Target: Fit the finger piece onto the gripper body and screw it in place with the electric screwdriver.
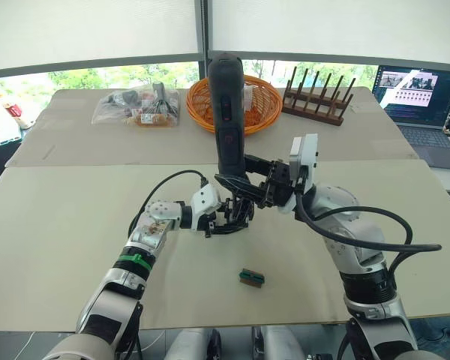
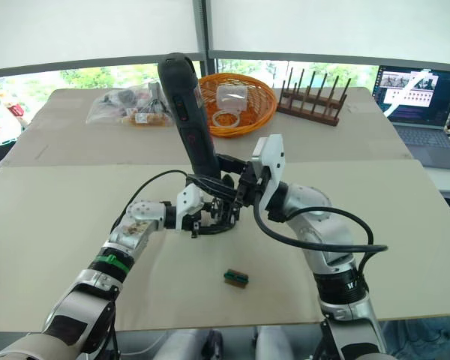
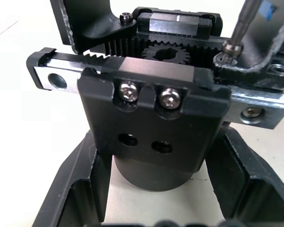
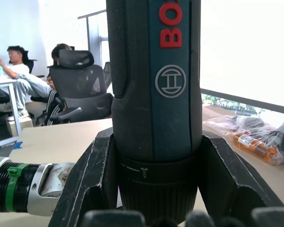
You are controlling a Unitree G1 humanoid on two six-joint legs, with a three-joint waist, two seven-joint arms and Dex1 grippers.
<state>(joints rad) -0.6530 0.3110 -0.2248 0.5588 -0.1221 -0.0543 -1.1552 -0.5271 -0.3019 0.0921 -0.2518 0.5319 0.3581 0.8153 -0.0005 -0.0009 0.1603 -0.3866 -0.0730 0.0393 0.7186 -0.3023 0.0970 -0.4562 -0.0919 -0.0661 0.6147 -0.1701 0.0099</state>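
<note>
Screwdriver above gripper body

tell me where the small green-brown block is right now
The green-brown block lies alone on the table, nearer the robot than the gripper body.

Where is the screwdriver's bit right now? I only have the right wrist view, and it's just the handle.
Observer: The left wrist view has the bit of the electric screwdriver resting on a screw at one end of the gripper body, beside its gear.
Operator: Is the body held?
Observer: Yes, the left gripper clamps its round base.
Operator: Anything loose nearby?
Observer: A small green-brown block lies on the table, nearer the robot.
</note>
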